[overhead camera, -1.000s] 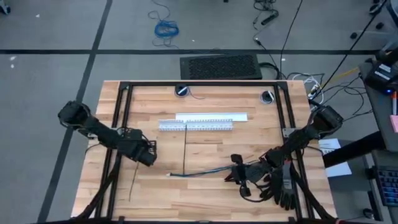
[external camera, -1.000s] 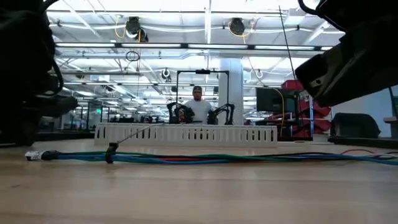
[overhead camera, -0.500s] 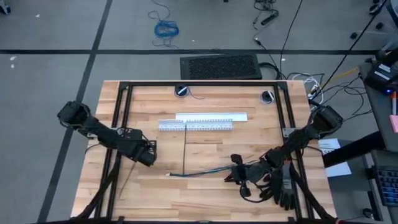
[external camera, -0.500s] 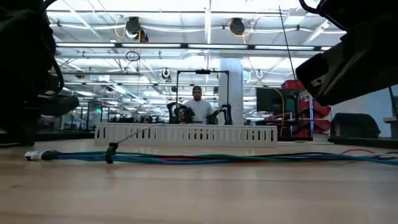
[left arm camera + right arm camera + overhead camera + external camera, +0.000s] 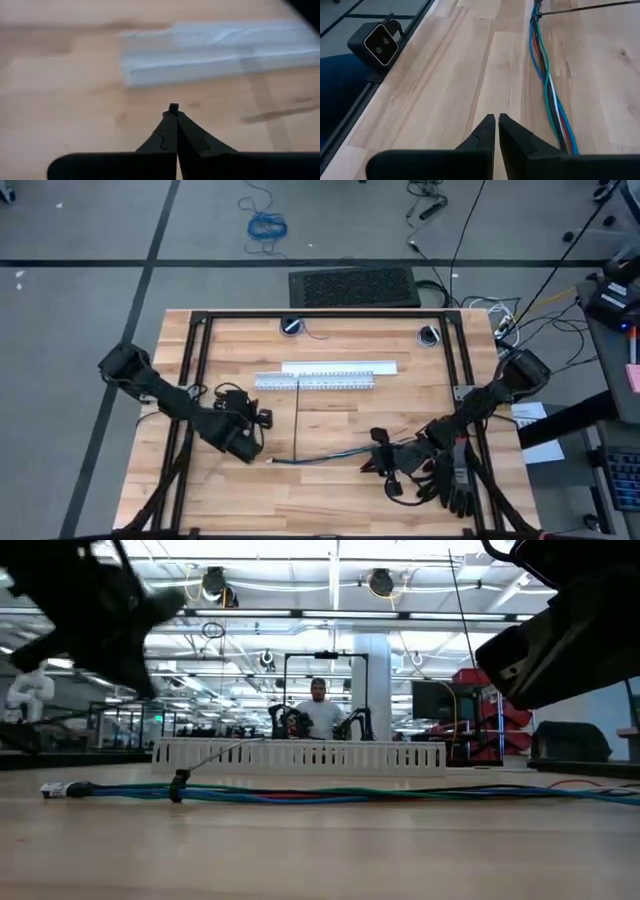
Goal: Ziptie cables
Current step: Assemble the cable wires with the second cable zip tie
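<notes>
Pincers first: my left pincer is pressed together above the bench, facing the white duct. My right pincer is likewise closed, empty, beside the cables, which lie across the bench's near half with one ziptie looped around them.

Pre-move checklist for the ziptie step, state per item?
1. Cables flat on the table in one bundle: ok.
2. Ziptie within reach: ok, its tail runs straight, from the white slotted duct down to the bundle's loose end.
3. Second ziptie located: cannot tell, none shows.
4. Left gripper ready to pick: not ok, fingers shut with nothing visible between them, over bare wood near the duct.
5. Right gripper holding the bundle: not ok, shut and empty, beside the wires at their right end.
6. Bundle already tied: ok, one tie around it.
</notes>
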Motion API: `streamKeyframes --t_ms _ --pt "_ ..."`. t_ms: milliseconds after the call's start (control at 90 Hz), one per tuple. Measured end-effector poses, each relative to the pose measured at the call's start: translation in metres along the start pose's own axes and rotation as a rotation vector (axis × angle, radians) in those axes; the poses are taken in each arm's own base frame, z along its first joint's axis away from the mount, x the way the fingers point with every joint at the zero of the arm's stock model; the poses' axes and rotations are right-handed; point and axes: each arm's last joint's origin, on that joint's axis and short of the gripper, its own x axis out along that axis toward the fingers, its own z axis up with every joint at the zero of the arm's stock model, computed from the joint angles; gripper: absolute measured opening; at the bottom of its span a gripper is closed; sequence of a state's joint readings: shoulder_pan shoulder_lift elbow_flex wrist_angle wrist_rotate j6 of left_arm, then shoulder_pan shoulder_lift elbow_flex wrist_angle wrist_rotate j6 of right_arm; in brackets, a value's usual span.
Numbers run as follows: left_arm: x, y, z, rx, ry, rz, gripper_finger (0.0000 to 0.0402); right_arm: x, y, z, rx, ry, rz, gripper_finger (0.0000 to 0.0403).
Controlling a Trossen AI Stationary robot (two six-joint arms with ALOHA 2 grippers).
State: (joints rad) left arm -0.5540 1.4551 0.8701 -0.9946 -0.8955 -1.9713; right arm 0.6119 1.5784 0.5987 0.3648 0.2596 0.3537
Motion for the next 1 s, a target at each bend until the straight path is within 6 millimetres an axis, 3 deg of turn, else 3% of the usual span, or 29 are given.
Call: streamKeyframes --t_ms 378,1000 --pt "-0.051 -0.049 0.011 0.021 -0.295 -0.349 0.0 -0.002 0.007 -0.002 -0.001 -0.005 0.019 0.0013" --pt "-0.109 -0.1 0.025 0.119 -0.405 -0.57 0.0 -0.002 0.006 -0.001 0.005 -0.014 -0.005 0.0013"
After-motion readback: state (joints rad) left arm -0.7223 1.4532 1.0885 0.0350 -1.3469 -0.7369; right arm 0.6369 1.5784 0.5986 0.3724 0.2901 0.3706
